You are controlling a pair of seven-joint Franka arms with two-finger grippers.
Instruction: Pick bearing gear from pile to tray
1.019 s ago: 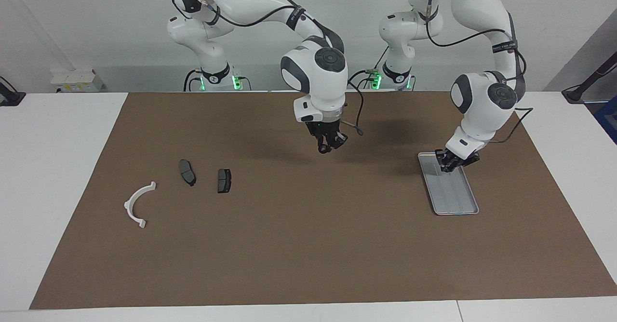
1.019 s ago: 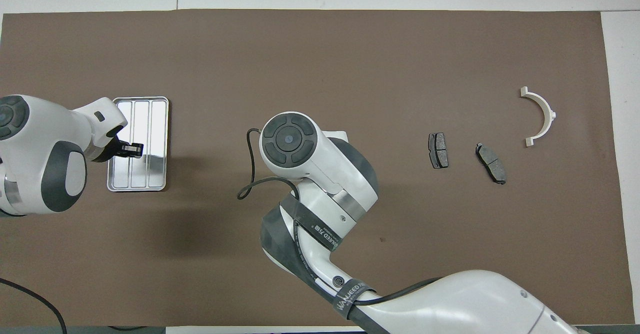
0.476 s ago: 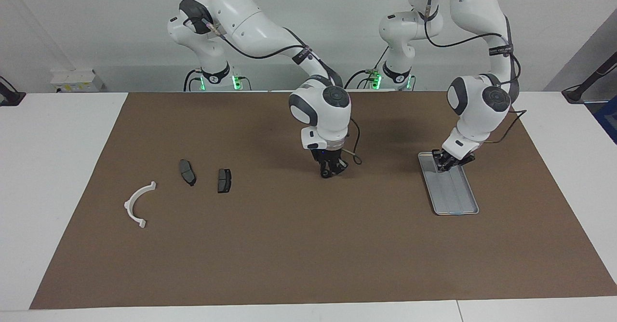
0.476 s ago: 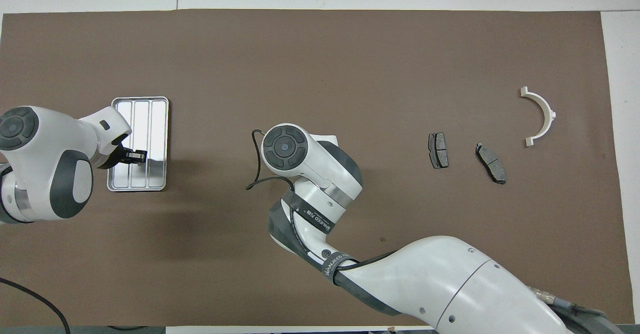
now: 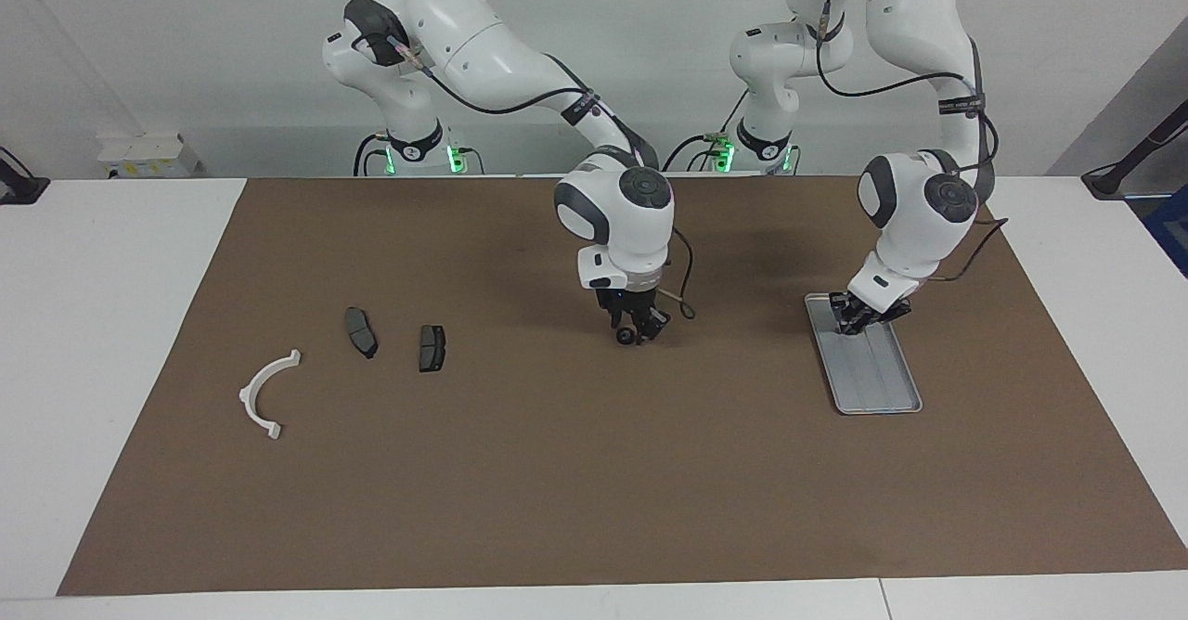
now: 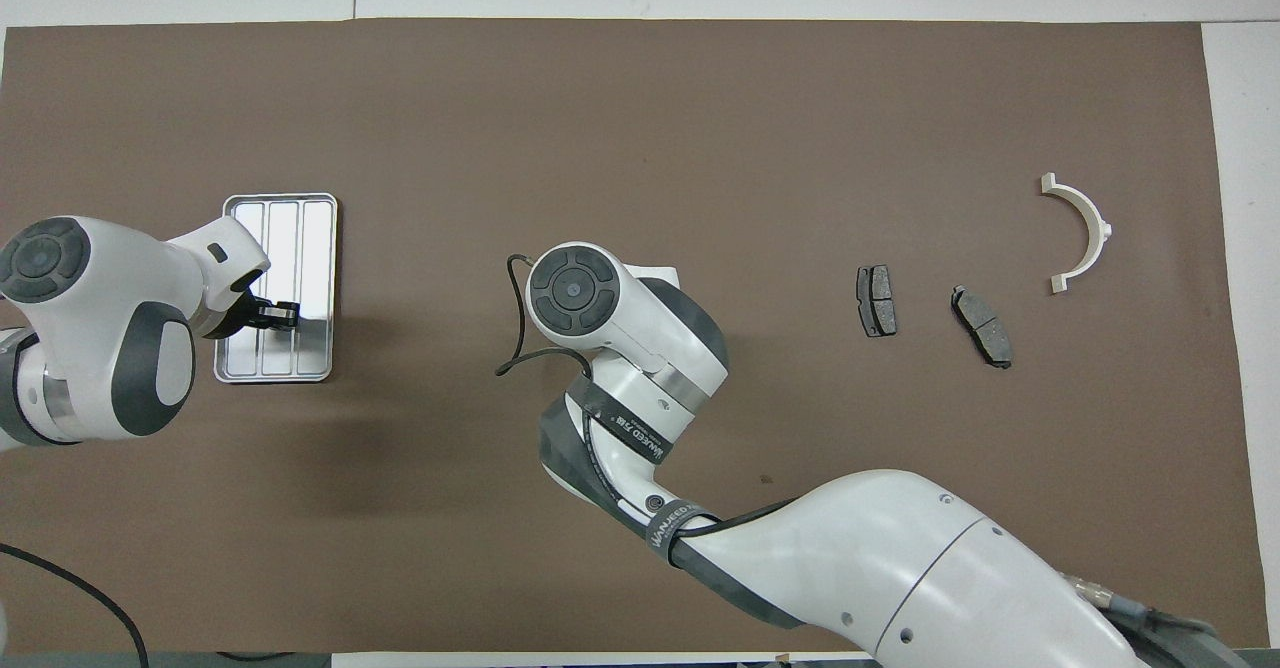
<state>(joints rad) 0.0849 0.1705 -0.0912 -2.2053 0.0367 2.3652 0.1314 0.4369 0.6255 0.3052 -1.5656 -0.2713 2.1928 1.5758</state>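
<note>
Bearing gear: a small dark round piece [image 5: 628, 335] shows at the tips of the right claw [image 5: 637, 330], low over the middle of the brown mat [image 5: 557, 471]. I take it for the gear. Whether it rests on the mat or hangs just off it, I cannot tell. In the overhead view the right arm's wrist hides it.
Handling: by its look it is small, stiff and light, and being round it is likely to roll or skid on the mat. Pinch it across its width, or by the rim, with the fingertips squarely on either flank so it cannot squirt out.
Right claw: pointing straight down at that piece. Whether it grips the piece or stands off it cannot be made out.
Tray: the silver tray [image 5: 877, 379] lies toward the left arm's end of the desk [image 5: 111, 323], well apart from the gear, and its grooved floor looks bare.
Left claw: its fingertips are slightly apart, low over the end of the tray nearer to the robots [image 5: 858, 316]. I cannot tell whether anything sits between them.
Pile: a white arc [image 5: 267, 393] and two brake pads [image 5: 361, 331] lie toward the right arm's end, apart from one another.
Judgement: the gear is not yet in the tray.
</note>
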